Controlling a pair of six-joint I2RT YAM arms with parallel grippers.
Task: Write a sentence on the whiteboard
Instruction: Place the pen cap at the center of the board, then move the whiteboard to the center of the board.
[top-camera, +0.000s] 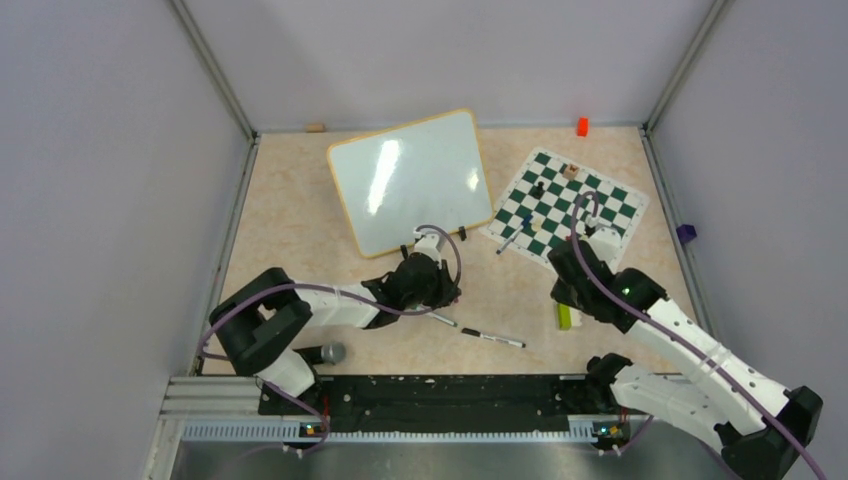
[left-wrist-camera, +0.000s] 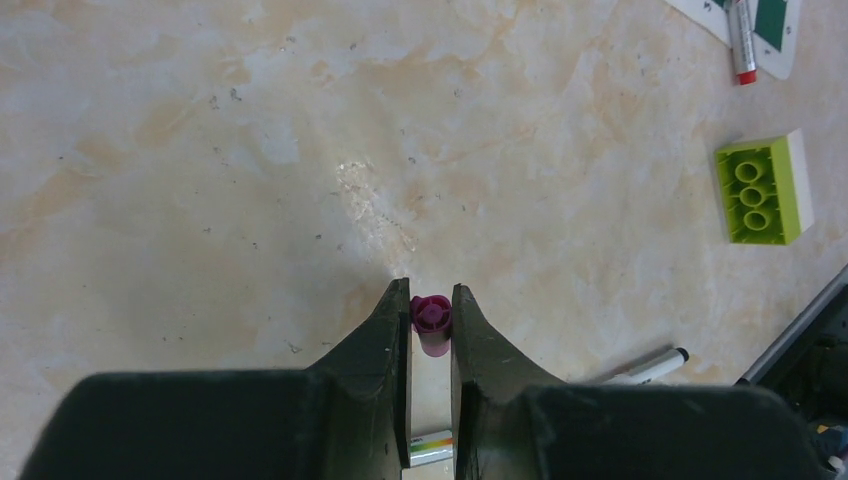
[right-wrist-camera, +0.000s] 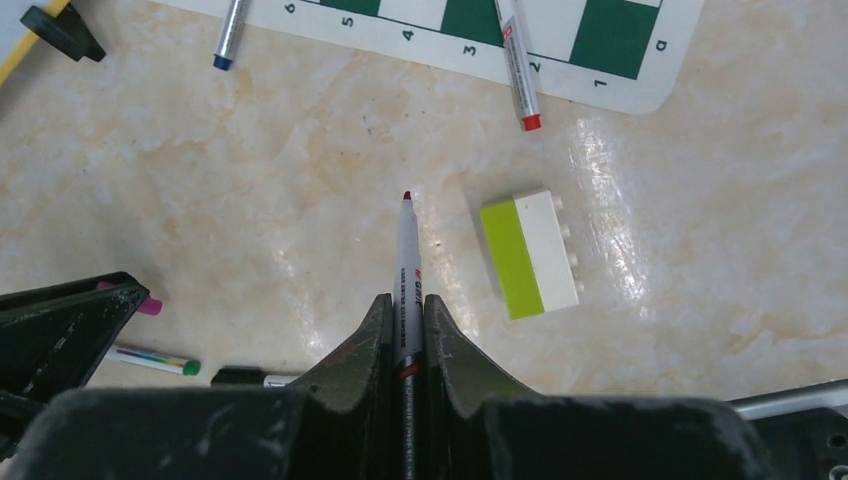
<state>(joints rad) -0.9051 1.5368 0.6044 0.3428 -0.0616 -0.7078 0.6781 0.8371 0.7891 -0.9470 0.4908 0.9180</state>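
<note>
Whiteboard (top-camera: 400, 185): at the far middle of the table (top-camera: 290, 220), set askew, just left of the chess mat (top-camera: 570, 205). Its glossy white face catches streaks of light. The black clip feet on its near edge sit close by the left arm.
Left gripper (left-wrist-camera: 430, 300): fingers pinched on a magenta marker end (left-wrist-camera: 432, 322), above bare table top. Whether it is a cap alone or a whole pen, I cannot tell.
Right gripper (right-wrist-camera: 405, 300): fingers clamped on a red-tipped marker (right-wrist-camera: 407, 255) with a white barrel, its bare tip pointing away from the jaws and low over the table.
Lime-and-white brick (right-wrist-camera: 530, 255): on the table just right of that red tip, not touching it.
Chess mat: a few small pieces stand on it. A blue-capped marker (right-wrist-camera: 228, 30) and a red-capped marker (right-wrist-camera: 518, 70) lie across its near edge.
Striped marker (right-wrist-camera: 155, 358): flat on the table near the left gripper, green at one end.
</note>
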